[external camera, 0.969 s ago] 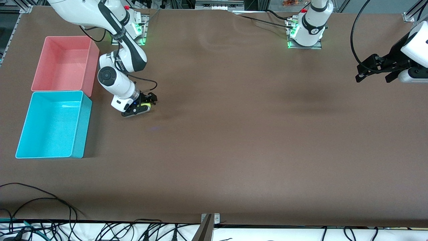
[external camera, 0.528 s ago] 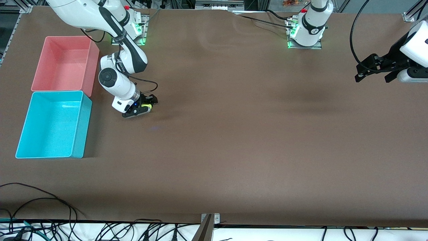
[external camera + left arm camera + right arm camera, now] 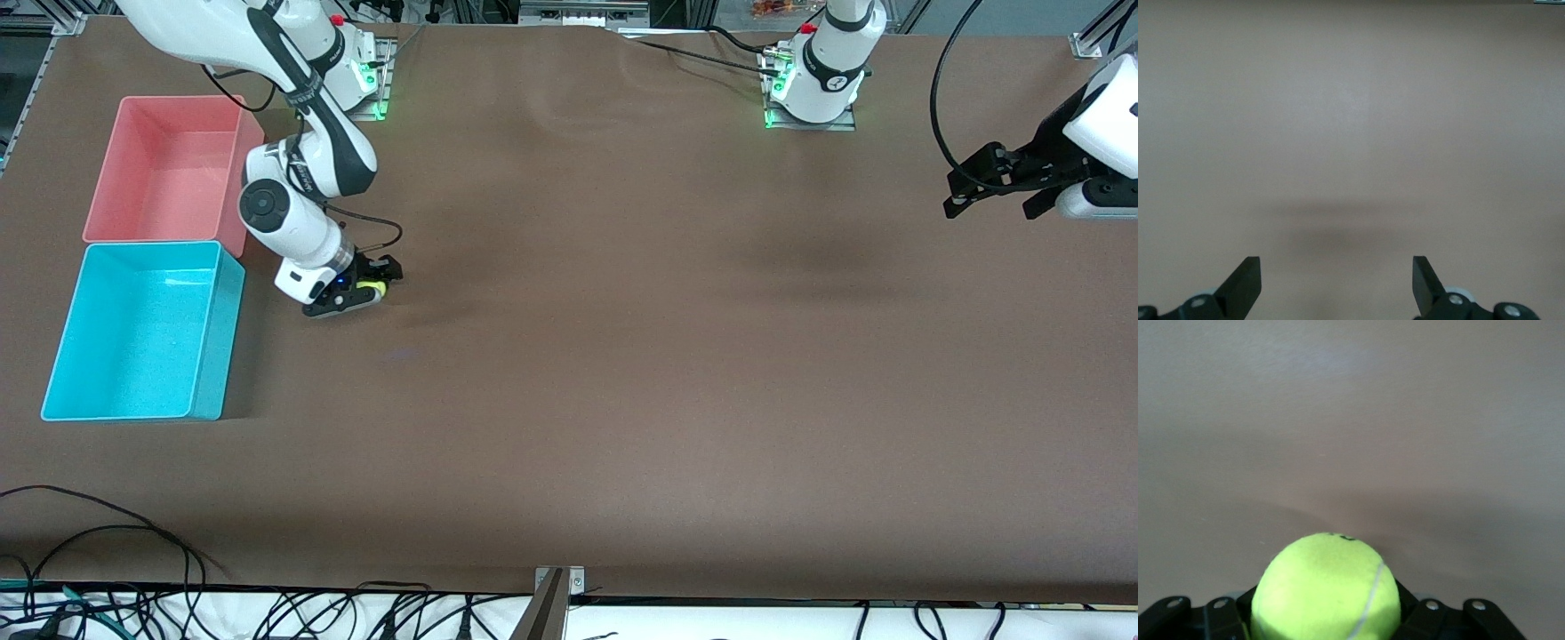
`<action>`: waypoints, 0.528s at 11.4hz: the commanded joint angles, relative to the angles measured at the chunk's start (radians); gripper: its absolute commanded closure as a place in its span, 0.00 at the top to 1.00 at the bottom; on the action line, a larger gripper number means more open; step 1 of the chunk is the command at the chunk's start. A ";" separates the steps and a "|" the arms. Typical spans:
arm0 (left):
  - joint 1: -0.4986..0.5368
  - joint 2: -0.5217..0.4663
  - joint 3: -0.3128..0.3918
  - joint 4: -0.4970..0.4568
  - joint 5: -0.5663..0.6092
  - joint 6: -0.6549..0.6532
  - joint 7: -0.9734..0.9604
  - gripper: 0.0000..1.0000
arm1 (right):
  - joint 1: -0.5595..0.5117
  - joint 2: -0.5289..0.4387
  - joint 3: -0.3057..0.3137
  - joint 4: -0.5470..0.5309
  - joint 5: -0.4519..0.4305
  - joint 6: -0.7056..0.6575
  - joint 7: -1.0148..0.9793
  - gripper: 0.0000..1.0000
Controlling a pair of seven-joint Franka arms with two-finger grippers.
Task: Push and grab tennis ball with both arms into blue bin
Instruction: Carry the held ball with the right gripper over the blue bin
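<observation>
A pink-red tub [image 3: 169, 169] sits on the brown surface [image 3: 622, 356] at about ten o'clock, open side up. Black cables [image 3: 107, 569] trail along the six-to-seven o'clock edge, by a metal bracket [image 3: 558, 582].

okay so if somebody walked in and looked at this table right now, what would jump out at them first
Probably the two bright tubs, the blue bin and a pink bin side by side at the right arm's end of the table. Next to them the right tool is shut on the tennis ball. The left tool waits open at the left arm's end.
</observation>
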 commanded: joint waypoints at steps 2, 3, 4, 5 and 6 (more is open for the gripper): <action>0.008 0.006 -0.005 0.025 -0.019 -0.018 0.007 1.00 | -0.004 -0.100 -0.149 -0.003 -0.018 -0.102 -0.216 0.02; 0.008 0.005 -0.005 0.025 -0.019 -0.018 0.006 1.00 | -0.004 -0.115 -0.189 -0.002 -0.018 -0.128 -0.268 0.02; 0.008 0.006 -0.005 0.025 -0.019 -0.018 0.006 1.00 | -0.004 -0.121 -0.238 0.001 -0.014 -0.130 -0.319 0.02; 0.008 0.006 -0.005 0.025 -0.019 -0.018 0.006 1.00 | -0.004 -0.130 -0.268 0.021 -0.014 -0.142 -0.361 0.02; 0.008 0.006 -0.005 0.025 -0.019 -0.018 0.006 1.00 | -0.004 -0.143 -0.297 0.048 -0.013 -0.194 -0.388 0.02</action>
